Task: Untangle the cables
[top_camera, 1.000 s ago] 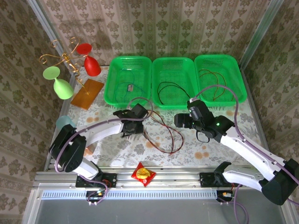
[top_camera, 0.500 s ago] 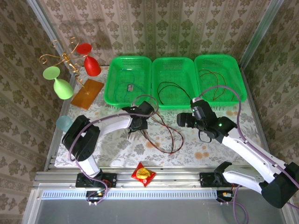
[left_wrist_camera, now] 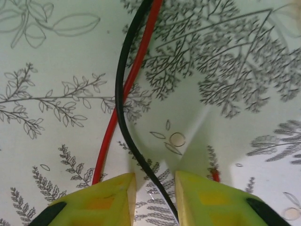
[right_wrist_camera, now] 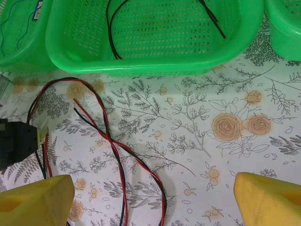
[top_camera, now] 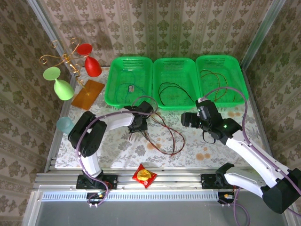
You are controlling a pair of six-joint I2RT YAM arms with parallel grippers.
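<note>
Right now the L end effector (left_wrist_camera: 154, 182) sits low over the bench (top_camera: 117, 146), close above the floral cloth and near the front of the L basket (top_camera: 111, 89). Its yellow-green fingers (left_wrist_camera: 110, 195) stand a little apart w/ a narrow gap. The black cable (left_wrist_camera: 118, 94) runs down thru that gap, close to one finger but not pinched as far as I can see; the jaws are closing w/ nothing gripped yet. The red cable (left_wrist_camera: 134, 70) comes down beside the black one, crosses it partway, then slips under the other finger; a bit of red also peeks out by the opposite finger. From the R wrist cam, red & black lie loose on the bench as a pair. They weave over each other several times in long loops in front of the mid basket (top_camera: 175, 108), and neither is in a basket. The R end effector (right_wrist_camera: 154, 188) hangs above those loops w/ jaws spread wide, nothing btwn them, touching no cable. Three green baskets sit in a row at the back of the bench. The L one holds the blue-green cable (top_camera: 131, 87) w/ a small white-and-blue label, the mid one a second black cable (top_camera: 171, 87), and the R basket (top_camera: 221, 105) the brown-orange cable (top_camera: 221, 86) in loose loops. Off to the L stand a red goblet (top_camera: 90, 61) & a green goblet (top_camera: 59, 84) by a gold wire stand. A red-yellow snack packet (top_camera: 144, 175) lies on the front rail btwn the arm bases.
</note>
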